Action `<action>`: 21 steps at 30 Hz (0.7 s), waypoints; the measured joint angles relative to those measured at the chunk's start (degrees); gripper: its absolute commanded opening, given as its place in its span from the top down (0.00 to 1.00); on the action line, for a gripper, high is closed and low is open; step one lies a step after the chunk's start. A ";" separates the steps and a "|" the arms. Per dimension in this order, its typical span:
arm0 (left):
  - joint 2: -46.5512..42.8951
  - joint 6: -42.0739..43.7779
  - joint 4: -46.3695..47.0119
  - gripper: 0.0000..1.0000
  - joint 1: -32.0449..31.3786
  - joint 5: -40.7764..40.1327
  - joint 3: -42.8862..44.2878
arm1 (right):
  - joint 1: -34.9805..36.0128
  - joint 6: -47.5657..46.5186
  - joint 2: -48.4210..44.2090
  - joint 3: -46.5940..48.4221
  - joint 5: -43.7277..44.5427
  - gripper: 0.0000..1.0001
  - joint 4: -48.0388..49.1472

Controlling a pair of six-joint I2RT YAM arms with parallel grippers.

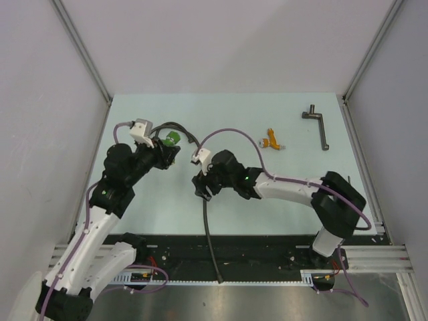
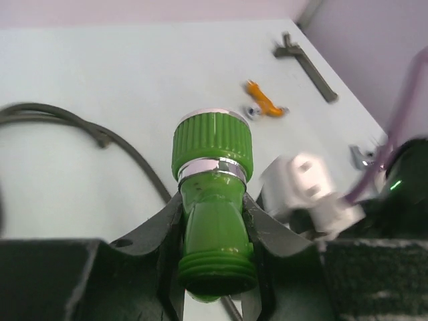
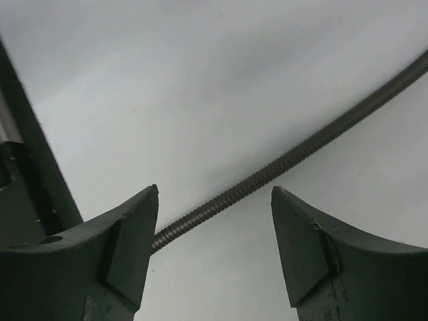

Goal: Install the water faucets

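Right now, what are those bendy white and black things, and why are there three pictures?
Those are two robot arms bolted to a table. One picture looks down from above; the other two come from little cameras on each arm's wrist. The left gripper, a two-finger pincher, is shut on the green faucet, a small tap piece. The right gripper is open, with the hose, a long dark bendy tube, running past between its fingers. Farther back on the table lie the orange faucet and a dark metal tool. Nobody is holding those two.
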 measured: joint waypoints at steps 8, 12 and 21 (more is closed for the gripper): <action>-9.66 3.98 -1.33 1.00 0.00 -11.15 -1.84 | 2.78 8.24 15.52 5.75 11.61 0.48 -5.33; -10.25 4.85 -1.49 1.00 -0.02 -12.98 -2.80 | 2.51 11.23 19.06 8.76 14.84 0.62 -5.16; -10.62 5.40 -2.21 1.00 -0.04 -13.97 -3.54 | -4.00 17.14 21.88 10.93 18.32 0.98 -2.89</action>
